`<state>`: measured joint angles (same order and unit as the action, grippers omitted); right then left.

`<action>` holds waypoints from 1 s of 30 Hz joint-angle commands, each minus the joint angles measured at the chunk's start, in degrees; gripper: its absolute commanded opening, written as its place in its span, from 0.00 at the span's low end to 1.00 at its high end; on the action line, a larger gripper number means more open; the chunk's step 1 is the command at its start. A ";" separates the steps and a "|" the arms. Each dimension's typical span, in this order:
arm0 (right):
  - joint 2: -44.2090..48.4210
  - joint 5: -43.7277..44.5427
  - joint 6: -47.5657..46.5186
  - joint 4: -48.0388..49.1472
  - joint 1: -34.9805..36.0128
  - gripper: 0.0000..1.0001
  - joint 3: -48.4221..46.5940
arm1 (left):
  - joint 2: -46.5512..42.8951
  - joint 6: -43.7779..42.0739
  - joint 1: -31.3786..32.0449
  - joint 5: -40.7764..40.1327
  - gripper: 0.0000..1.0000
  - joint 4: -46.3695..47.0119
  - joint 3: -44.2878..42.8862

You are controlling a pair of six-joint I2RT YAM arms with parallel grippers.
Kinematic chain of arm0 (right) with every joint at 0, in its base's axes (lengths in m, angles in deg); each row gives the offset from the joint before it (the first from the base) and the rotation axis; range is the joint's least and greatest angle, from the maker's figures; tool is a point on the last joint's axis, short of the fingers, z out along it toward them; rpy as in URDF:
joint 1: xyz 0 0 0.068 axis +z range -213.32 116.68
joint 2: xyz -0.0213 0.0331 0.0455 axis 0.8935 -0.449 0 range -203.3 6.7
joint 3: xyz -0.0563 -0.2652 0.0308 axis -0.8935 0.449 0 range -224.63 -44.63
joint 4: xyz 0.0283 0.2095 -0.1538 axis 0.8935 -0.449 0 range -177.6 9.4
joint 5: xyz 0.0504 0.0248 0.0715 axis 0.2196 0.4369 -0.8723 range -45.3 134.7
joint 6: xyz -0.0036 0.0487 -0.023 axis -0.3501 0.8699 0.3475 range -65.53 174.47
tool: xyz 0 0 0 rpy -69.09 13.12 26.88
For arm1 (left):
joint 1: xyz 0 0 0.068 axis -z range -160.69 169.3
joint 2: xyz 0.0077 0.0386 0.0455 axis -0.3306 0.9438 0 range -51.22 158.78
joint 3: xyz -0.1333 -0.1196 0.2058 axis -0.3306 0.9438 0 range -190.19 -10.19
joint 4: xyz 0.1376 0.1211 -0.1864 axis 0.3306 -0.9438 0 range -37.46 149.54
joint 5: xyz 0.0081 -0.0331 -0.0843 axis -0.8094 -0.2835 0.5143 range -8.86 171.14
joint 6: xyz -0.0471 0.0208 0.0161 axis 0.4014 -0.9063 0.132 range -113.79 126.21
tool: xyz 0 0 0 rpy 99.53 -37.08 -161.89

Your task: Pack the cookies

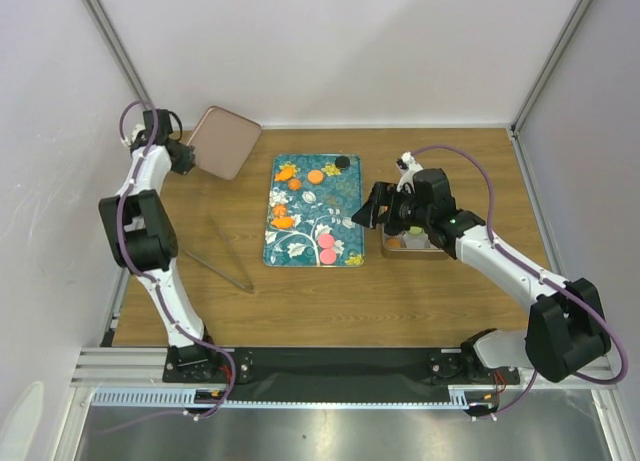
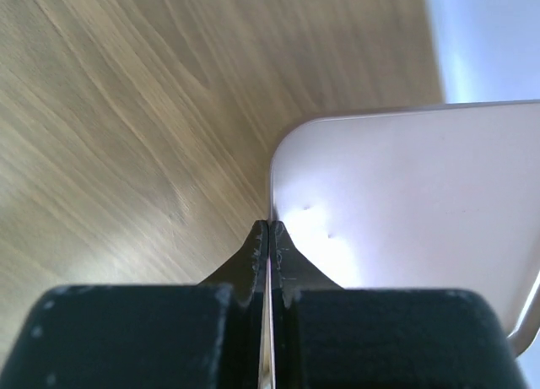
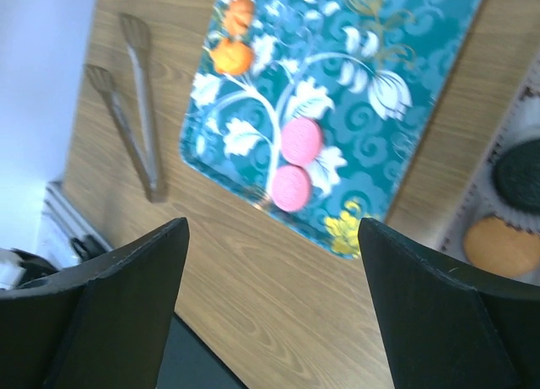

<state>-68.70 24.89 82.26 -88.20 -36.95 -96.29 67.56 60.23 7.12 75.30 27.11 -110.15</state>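
Wooden tabletop point(image 1: 330, 301), white walls point(image 1: 350, 51). Left pincer point(image 2: 268, 237) clamped on pinkish panel point(image 1: 225, 141) edge, probably lid, far-left corner: thin grip, could slip. Right pincer point(image 1: 362, 215) wide, empty; cookies point(image 1: 326, 247) on mid-tabletop tray point(image 1: 345, 196), pink pair adjacent, easily knocked.

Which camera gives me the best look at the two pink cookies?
The right wrist view: the pink cookies sit large and unobstructed on the tray. The top view shows them small. The left wrist view misses them, showing only a lid and table.
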 commanded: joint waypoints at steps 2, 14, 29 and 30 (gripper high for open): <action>-1.24 -3.91 5.25 6.97 -0.27 0.89 -3.45 | -9.60 1.26 0.23 3.82 0.00 6.13 7.03; -10.12 -3.39 14.84 32.82 0.08 0.96 -4.76 | -29.03 -0.05 9.45 8.83 0.00 16.25 30.43; -16.80 -21.05 3.42 13.59 -7.21 0.96 -20.06 | -42.49 -9.80 25.28 10.42 0.00 15.38 38.88; -16.02 -21.32 3.24 12.70 -7.21 0.96 -19.89 | -42.67 -10.42 25.80 10.24 0.00 14.94 38.62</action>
<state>-85.24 10.00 89.21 -70.32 -44.77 -113.62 27.93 53.54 31.62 84.32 40.82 -70.94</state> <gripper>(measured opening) 0.966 0.008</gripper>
